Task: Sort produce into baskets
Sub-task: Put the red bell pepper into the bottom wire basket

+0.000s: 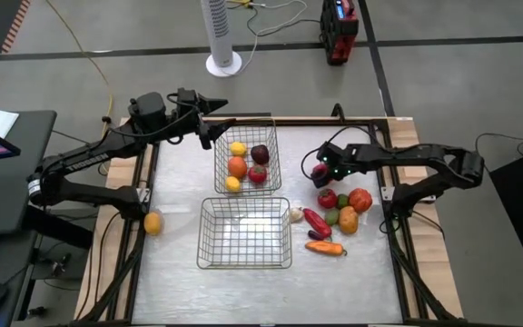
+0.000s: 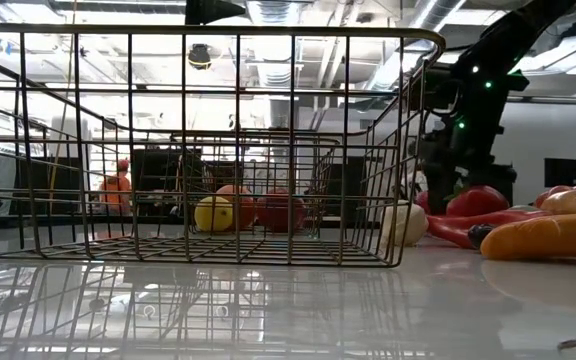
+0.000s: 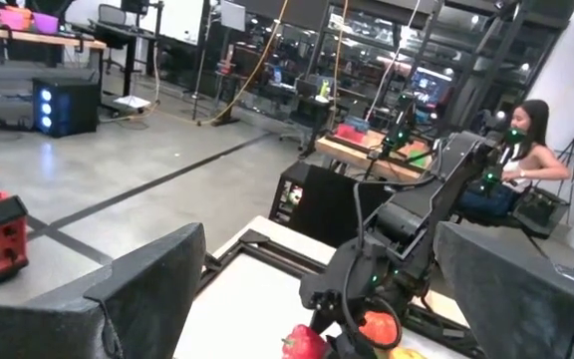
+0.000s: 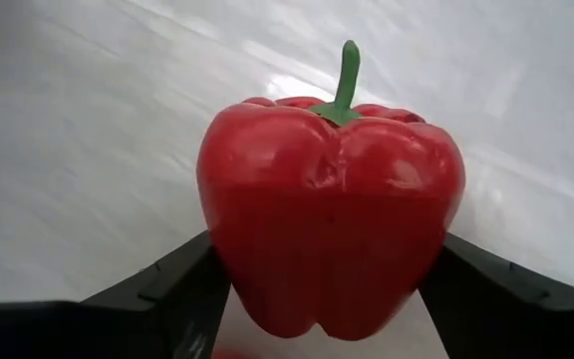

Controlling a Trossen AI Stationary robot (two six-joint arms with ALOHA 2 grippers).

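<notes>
red pepper (image 4: 332, 204) fills the right wrist view, between the right gripper (image 1: 320, 170)'s two closing fingers and not yet lifted off the table beside the produce pile (image 1: 339, 218), right of the far basket (image 1: 246, 156). that basket already holds five pieces; the near basket (image 1: 243, 233) looks empty; one orange fruit (image 1: 152, 222) lies alone by the table's left edge. the fingers are closing on the pepper's smooth flanks low down, so a quick swing could let it slip and drop among the pile, scattering it. a low carry risks catching the basket's wire rim. the left gripper (image 1: 209, 130) hovers at the far basket's back left corner, fingers apart, close enough that both arms could crowd that basket.
</notes>
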